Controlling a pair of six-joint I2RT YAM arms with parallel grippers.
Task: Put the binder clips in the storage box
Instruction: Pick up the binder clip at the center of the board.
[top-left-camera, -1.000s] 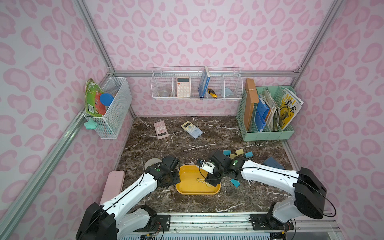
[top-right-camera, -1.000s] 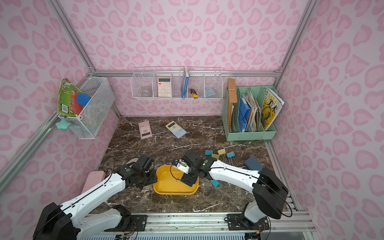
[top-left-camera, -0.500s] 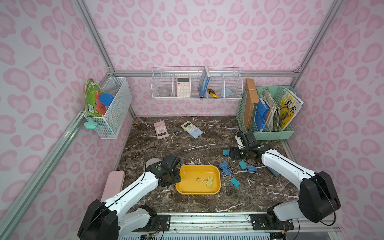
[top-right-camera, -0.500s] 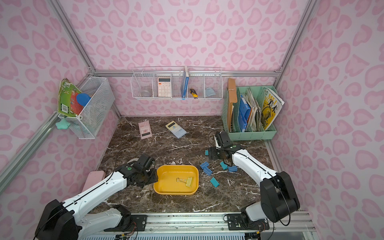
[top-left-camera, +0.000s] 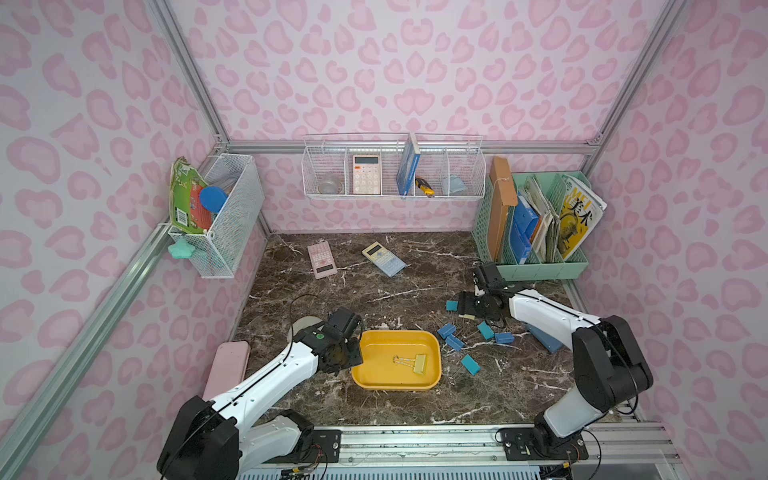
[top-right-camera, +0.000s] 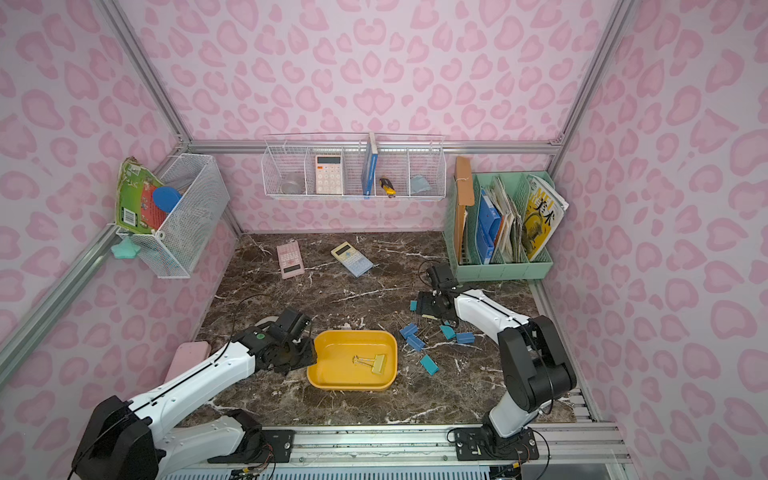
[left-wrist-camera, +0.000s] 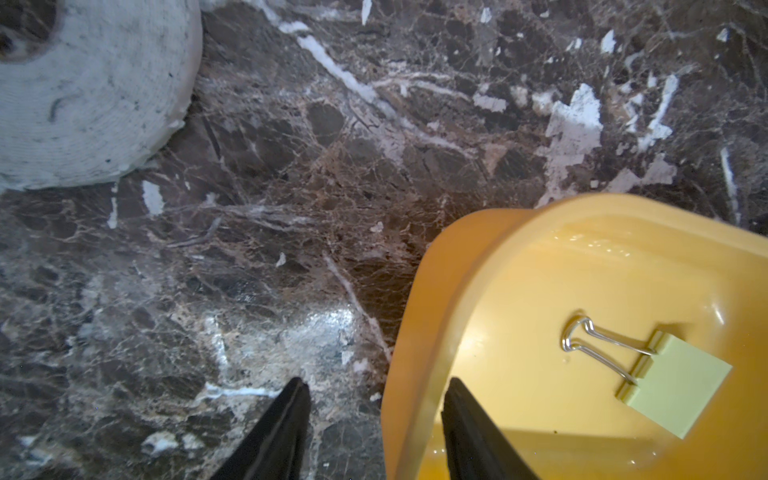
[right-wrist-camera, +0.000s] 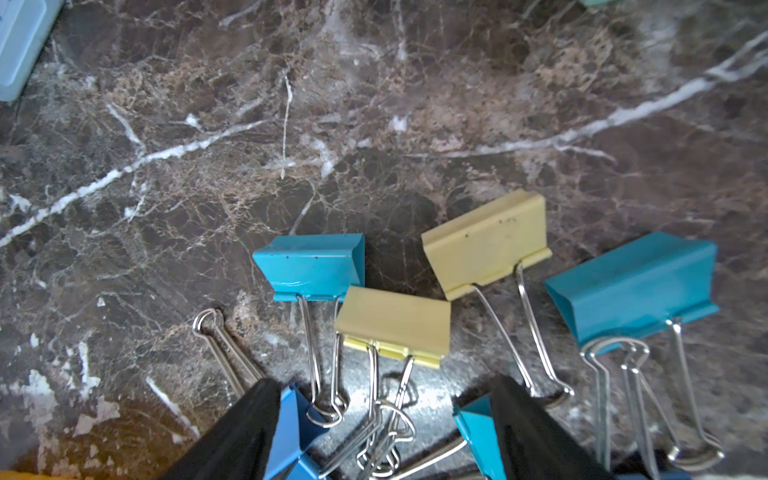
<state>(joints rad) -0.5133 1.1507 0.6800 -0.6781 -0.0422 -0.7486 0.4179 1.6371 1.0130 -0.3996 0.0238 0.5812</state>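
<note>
Left end effector (top-left-camera: 351, 353) is hanging at the 9 o'clock edge of the storage box (top-left-camera: 398, 333) with its jaws standing apart and straddling the box wall. In the left wrist view one finger (left-wrist-camera: 286, 419) is sitting outside, with bare marble showing between it and the wall, and the other is sitting inside the tub. Right end effector (top-left-camera: 467, 309) is hovering low at about 2 o'clock from the box, its jaws spread wide and gripping nothing.

Dark brown, white-veined marble is forming the surface (top-left-camera: 374, 291). The storage box is sitting near its 6 o'clock edge: a shallow, glossy yellow-orange tub with rounded corners and a flared rim.

The binder clips (top-left-camera: 455, 343) are lying mostly outside it, scattered from 1 to 4 o'clock of the box. They are teal and darker blue folded-metal bodies with silver wire loops. One pale yellow clip (top-left-camera: 419, 363) is lying flat inside the box toward its 3 o'clock side, handles pointing to 9 o'clock.

In the right wrist view, two pale yellow and two teal clips are lying ahead of the spread fingers (right-wrist-camera: 241, 432), and their wire loops are tangling between them.
</note>
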